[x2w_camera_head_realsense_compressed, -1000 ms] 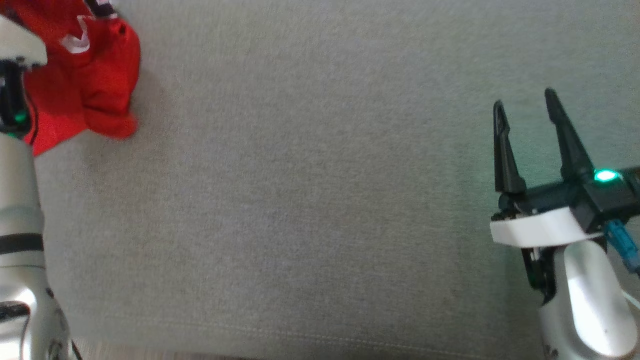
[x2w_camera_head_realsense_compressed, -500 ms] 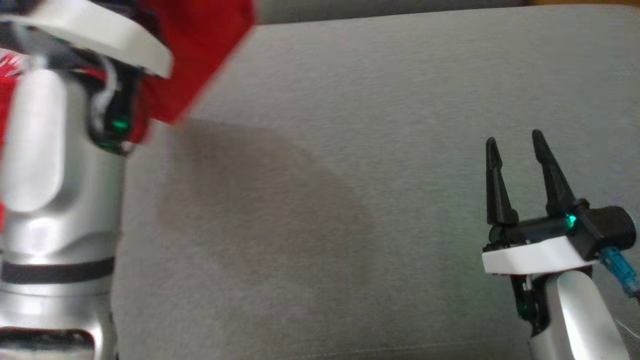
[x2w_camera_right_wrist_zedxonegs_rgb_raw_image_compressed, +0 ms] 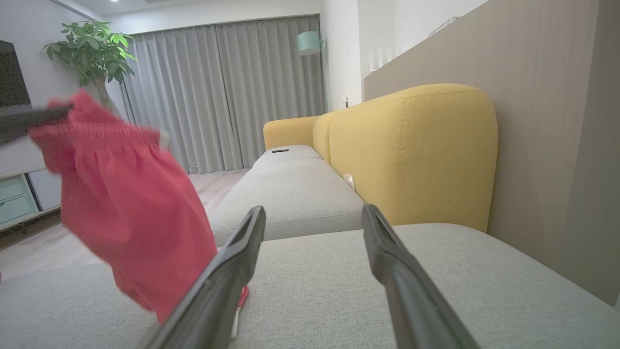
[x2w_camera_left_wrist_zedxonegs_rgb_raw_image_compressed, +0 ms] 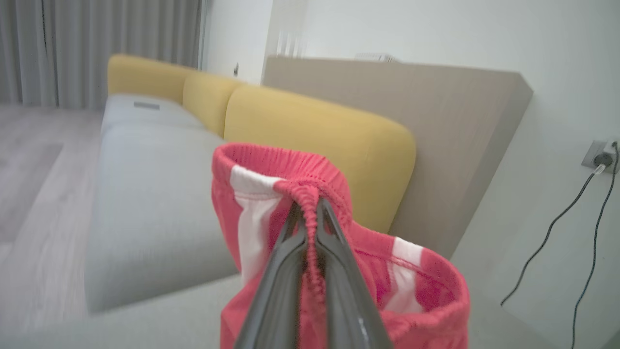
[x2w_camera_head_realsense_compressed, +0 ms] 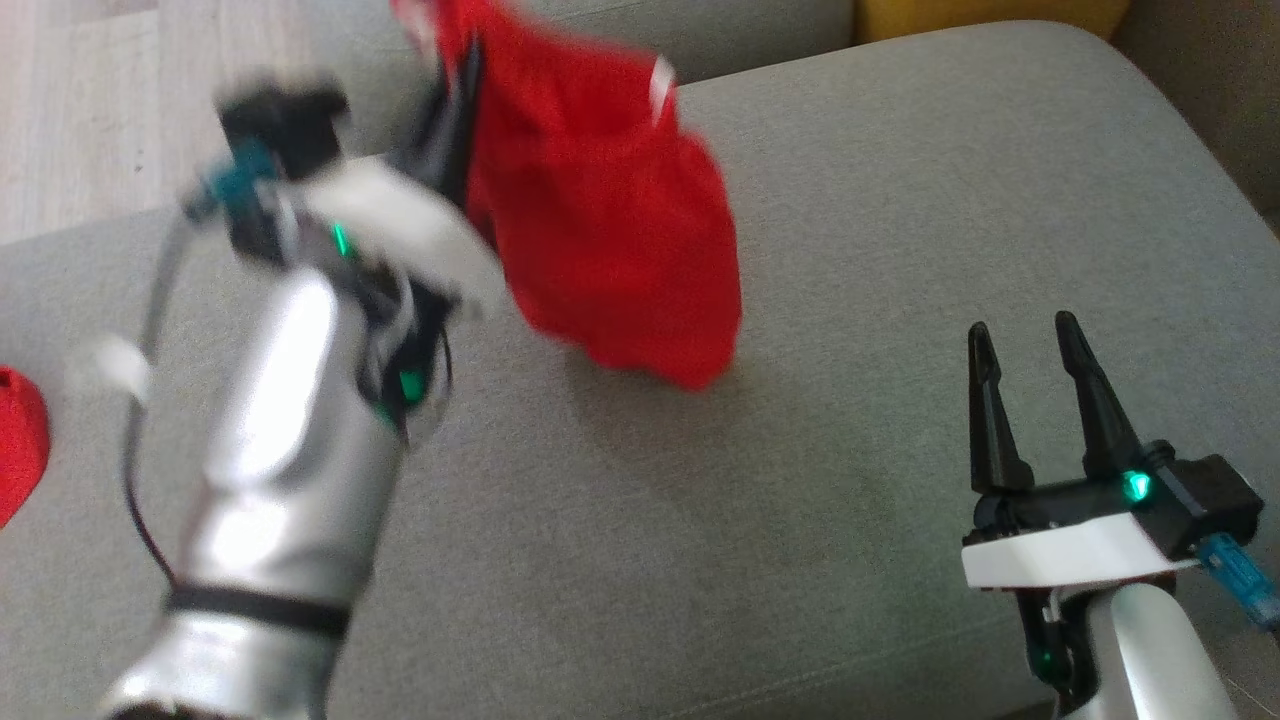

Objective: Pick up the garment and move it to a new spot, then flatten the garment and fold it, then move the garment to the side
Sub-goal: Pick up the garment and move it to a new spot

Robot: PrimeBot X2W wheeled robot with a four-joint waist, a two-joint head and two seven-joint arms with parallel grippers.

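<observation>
The garment (x2w_camera_head_realsense_compressed: 600, 240) is red shorts with white side stripes and an elastic waistband. It hangs in the air above the grey seat cushion (x2w_camera_head_realsense_compressed: 850, 250), its lower edge close to the fabric. My left gripper (x2w_camera_head_realsense_compressed: 465, 60) is blurred in the head view; in the left wrist view my left gripper (x2w_camera_left_wrist_zedxonegs_rgb_raw_image_compressed: 307, 206) is shut on the waistband of the garment (x2w_camera_left_wrist_zedxonegs_rgb_raw_image_compressed: 271, 165). My right gripper (x2w_camera_head_realsense_compressed: 1022, 328) stands open at the lower right, nothing between its fingers. In the right wrist view the garment (x2w_camera_right_wrist_zedxonegs_rgb_raw_image_compressed: 131, 208) hangs left of my right gripper (x2w_camera_right_wrist_zedxonegs_rgb_raw_image_compressed: 314, 211).
A yellow backrest (x2w_camera_right_wrist_zedxonegs_rgb_raw_image_compressed: 411, 145) rises behind the cushion, with a taupe wall panel (x2w_camera_left_wrist_zedxonegs_rgb_raw_image_compressed: 436, 111) behind it. Wood floor (x2w_camera_head_realsense_compressed: 80, 100) lies at the far left. Another red thing (x2w_camera_head_realsense_compressed: 20, 440) lies at the left edge. A cable and socket (x2w_camera_left_wrist_zedxonegs_rgb_raw_image_compressed: 600, 157) are on the wall.
The head camera has tilted up. My left arm has lifted the garment off the cushion and swung it up toward the middle. My right gripper stays open and low.
</observation>
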